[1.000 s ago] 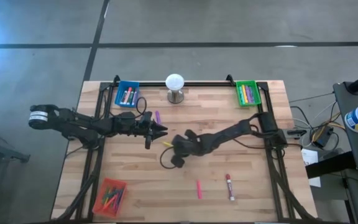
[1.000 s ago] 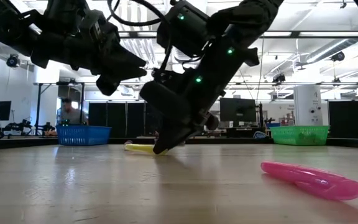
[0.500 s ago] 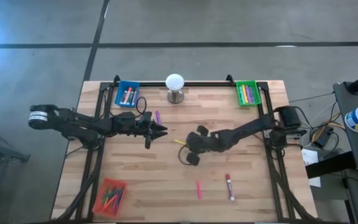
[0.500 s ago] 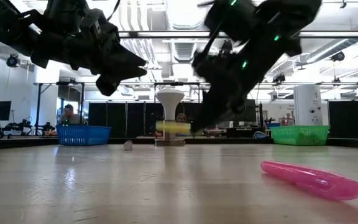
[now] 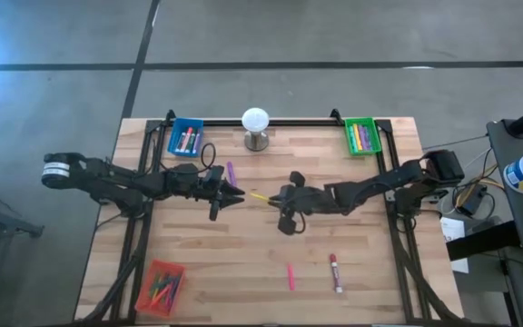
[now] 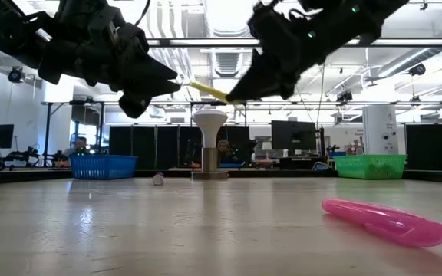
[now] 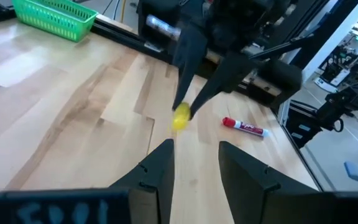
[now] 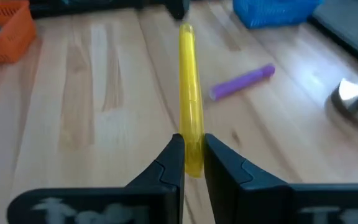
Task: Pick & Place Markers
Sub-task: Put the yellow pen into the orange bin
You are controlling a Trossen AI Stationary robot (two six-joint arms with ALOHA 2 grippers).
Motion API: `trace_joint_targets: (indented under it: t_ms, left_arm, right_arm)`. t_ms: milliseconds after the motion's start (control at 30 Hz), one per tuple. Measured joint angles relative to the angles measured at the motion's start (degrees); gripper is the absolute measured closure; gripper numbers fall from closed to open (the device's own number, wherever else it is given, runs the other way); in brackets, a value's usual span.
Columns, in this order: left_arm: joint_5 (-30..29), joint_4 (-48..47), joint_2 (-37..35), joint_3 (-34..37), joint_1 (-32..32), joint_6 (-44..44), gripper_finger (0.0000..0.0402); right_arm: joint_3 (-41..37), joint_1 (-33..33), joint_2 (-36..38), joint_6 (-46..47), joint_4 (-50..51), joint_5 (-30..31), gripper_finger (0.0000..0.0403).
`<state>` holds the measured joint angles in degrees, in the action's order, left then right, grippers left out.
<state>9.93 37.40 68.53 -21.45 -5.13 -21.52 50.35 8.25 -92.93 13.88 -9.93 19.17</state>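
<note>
Yellow plastic sits pinched between the two fingers of my right end effector (image 8: 191, 155): a yellow marker (image 8: 190, 93), gripped at one end with the rest of its length sticking straight out ahead of me. In the overhead view this right end effector (image 5: 282, 197) hangs over the middle of the wooden desk (image 5: 361, 272), and the low view shows the yellow marker (image 6: 206, 90) held well clear of the desk top, tilted, its free tip pointing toward my left end effector (image 6: 167, 83). That left end effector (image 5: 234, 193) hovers just beside the marker's tip, its fingers (image 7: 157, 171) spread apart with nothing between them, and the yellow tip (image 7: 180, 118) shows in the gap ahead. A purple marker (image 5: 231, 170) lies on the desk near the left end effector, toward the far edge. Nearer the front edge, a pink marker (image 5: 290, 276) and a red-and-white marker (image 5: 335, 272) lie apart from each other. More markers fill the blue tray (image 5: 186, 138) and the green tray (image 5: 362, 136) at the far corners, and the orange tray (image 5: 161, 284) at the front left. A white ball on a metal stand (image 5: 256, 128) sits between the two far trays.
</note>
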Motion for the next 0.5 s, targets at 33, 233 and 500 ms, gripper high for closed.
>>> trace_joint_targets:
  t_ms: [33,233,500]
  left_arm:
    - [-0.23,-0.04,0.00,0.02,0.00,-0.02,0.0282]
    - [-0.48,-0.35,0.00,-0.59,0.00,0.02,0.0282]
    - [-0.50,-0.16,0.00,-1.85,0.01,0.52,0.0282]
  right_arm:
    - [0.60,-0.02,-0.14,-0.76,-0.40,0.12,0.0365]
    - [2.90,0.00,-0.95,-3.69,0.34,0.05,0.0365]
    - [4.31,-0.02,-0.93,-5.56,0.16,-0.90,0.0365]
